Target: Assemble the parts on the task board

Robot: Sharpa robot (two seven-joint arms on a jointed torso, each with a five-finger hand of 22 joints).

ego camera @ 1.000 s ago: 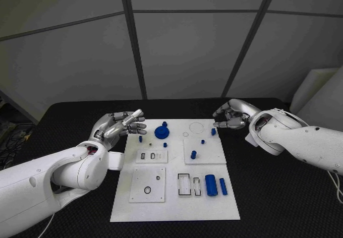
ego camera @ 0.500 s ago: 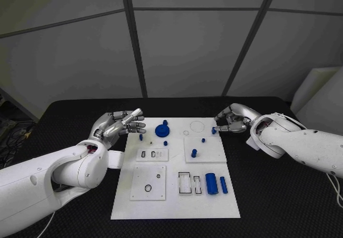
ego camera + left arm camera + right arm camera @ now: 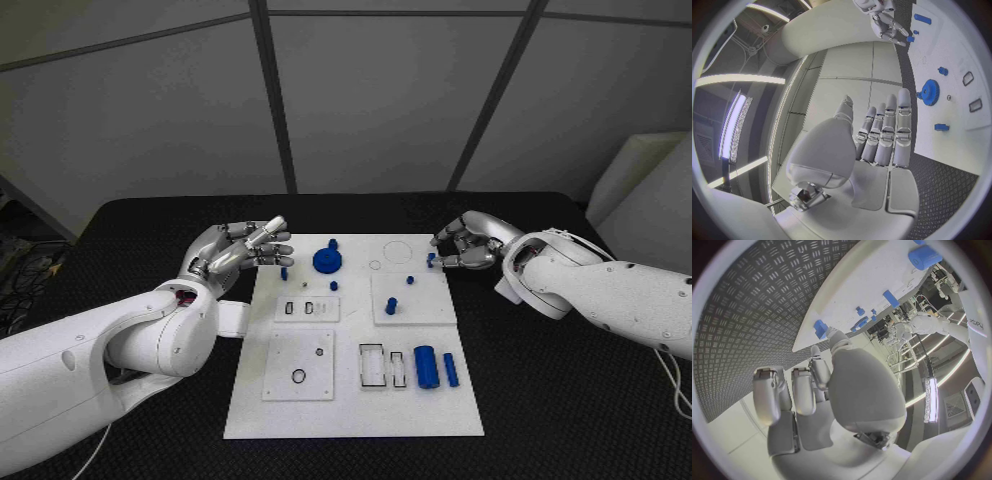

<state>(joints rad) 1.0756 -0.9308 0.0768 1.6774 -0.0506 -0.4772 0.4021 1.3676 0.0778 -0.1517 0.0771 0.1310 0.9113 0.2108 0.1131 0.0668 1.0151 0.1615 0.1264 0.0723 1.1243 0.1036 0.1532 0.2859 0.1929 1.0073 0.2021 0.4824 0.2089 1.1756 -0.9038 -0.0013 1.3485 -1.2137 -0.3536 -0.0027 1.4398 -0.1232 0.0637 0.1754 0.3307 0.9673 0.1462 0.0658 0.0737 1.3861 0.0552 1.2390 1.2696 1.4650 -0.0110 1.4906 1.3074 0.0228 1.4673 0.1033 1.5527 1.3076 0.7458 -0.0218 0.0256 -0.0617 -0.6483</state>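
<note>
The table [image 3: 159,225] is black and has a fine textured surface. In its middle lies the white task board [image 3: 353,425], flat on the table, with its sides about equally long. Bare black table shows on the left and on the right of the board, and also behind its far edge. In the right wrist view the same ribbed black surface [image 3: 748,315] meets the edge of the white board [image 3: 879,275].
</note>
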